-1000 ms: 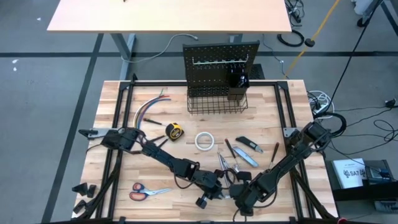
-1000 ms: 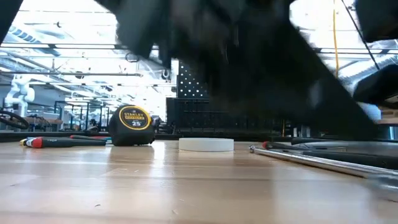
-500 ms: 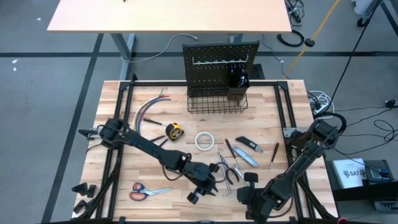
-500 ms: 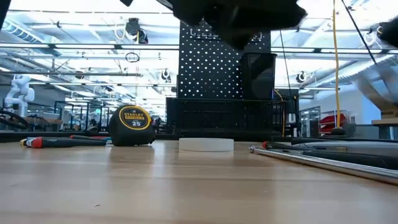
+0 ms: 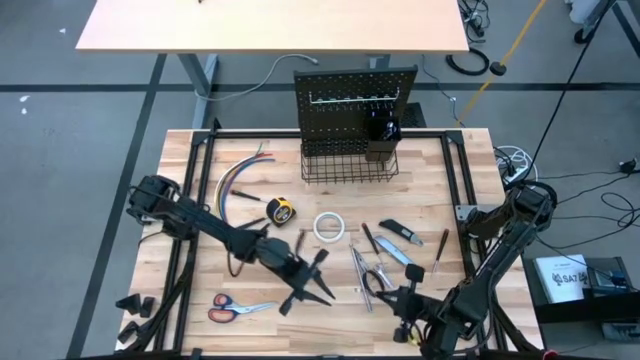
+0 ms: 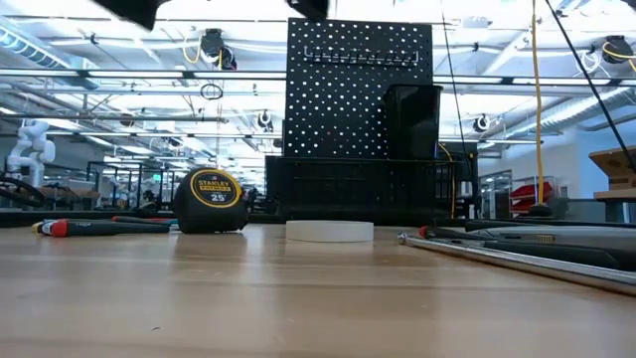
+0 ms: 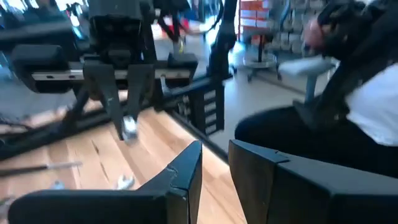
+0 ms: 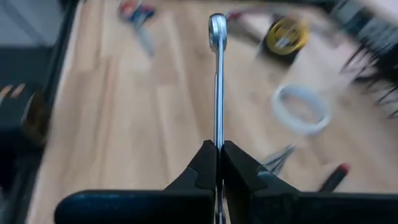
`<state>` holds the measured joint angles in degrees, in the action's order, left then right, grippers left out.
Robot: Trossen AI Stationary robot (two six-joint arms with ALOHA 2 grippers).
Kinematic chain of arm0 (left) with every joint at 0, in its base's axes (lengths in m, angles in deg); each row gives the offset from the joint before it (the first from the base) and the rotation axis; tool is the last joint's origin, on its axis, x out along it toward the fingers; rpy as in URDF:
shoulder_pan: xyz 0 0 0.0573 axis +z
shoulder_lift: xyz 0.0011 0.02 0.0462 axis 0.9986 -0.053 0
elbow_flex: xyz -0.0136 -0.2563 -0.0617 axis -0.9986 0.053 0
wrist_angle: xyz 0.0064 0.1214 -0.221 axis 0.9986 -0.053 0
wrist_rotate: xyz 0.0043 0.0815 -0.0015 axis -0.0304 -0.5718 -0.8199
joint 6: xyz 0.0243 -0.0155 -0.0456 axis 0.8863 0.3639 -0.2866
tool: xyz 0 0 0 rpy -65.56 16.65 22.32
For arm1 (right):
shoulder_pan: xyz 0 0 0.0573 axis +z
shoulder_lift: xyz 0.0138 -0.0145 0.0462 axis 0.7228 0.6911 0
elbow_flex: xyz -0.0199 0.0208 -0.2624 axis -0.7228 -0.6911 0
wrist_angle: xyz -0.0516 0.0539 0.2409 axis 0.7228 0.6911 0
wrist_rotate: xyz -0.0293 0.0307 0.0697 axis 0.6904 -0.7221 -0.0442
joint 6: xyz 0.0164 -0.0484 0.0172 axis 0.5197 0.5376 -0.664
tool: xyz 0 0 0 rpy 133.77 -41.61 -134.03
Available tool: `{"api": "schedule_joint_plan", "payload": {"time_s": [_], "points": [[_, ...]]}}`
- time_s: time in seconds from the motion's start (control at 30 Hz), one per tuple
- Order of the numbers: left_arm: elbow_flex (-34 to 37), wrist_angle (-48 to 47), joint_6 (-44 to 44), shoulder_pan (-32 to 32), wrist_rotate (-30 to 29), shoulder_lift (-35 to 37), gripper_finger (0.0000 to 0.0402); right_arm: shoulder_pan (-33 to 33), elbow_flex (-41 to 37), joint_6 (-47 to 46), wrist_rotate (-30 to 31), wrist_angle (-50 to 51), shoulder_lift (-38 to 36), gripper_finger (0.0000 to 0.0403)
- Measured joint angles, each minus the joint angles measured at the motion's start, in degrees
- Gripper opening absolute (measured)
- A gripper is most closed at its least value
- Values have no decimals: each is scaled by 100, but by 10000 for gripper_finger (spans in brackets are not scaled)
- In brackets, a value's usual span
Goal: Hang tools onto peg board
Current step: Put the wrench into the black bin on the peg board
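Note:
My right gripper [image 5: 404, 303] is near the table's front edge, right of centre, shut on a silver wrench [image 8: 217, 81]. The wrench's ring end [image 8: 217, 30] points toward the table's left. My left gripper [image 5: 320, 279] is open and empty above the table's front centre, facing the right gripper [image 7: 127, 118]. The black peg board [image 5: 355, 98] stands upright at the table's far edge, with its basket [image 5: 347, 165] in front of it. Pliers [image 5: 373, 277], a blue knife [image 5: 405, 236], scissors [image 5: 236, 308] and a yellow tape measure [image 5: 282, 212] lie on the table. My right gripper pinches the wrench's shaft [image 8: 217, 138] between its two fingers, at the end away from the ring. The fingers lie along the wrench, which sticks straight out past the fingertips. The wrench is lifted clear of the table.
A white tape ring [image 5: 330, 227] lies mid-table, and coloured wires [image 5: 240, 176] lie at the far left. Screwdrivers [image 5: 438, 250] lie on the right. In the low view the tape measure [image 6: 212, 200] and tape ring [image 6: 329, 231] stand before the peg board [image 6: 360, 89].
My left gripper has drawn back toward the table's left, away from my right gripper, and has risen. My right gripper has risen too. Both arms filled the low view a second ago and have now lifted out of it.

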<state>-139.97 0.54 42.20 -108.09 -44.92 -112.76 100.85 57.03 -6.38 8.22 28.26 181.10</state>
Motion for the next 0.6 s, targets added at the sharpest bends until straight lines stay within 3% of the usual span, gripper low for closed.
{"api": "schedule_joint_plan", "payload": {"time_s": [0.17, 0.3, 0.43, 0.6], "points": [[734, 1546, -73, 7, -13, 149, 86, -15, 2, -53, 1625, -1, 0, 2], [1029, 2001, -155, 52, -98, 143, 86, -21, 4, -126, 2747, 46, 0, 2], [1059, 2039, -205, 61, -260, 143, 86, -52, 4, -176, 3313, 40, -4, 2], [1059, 2037, -444, 51, -258, 143, 86, -228, 4, -152, 3346, 30, -42, 2]]}}
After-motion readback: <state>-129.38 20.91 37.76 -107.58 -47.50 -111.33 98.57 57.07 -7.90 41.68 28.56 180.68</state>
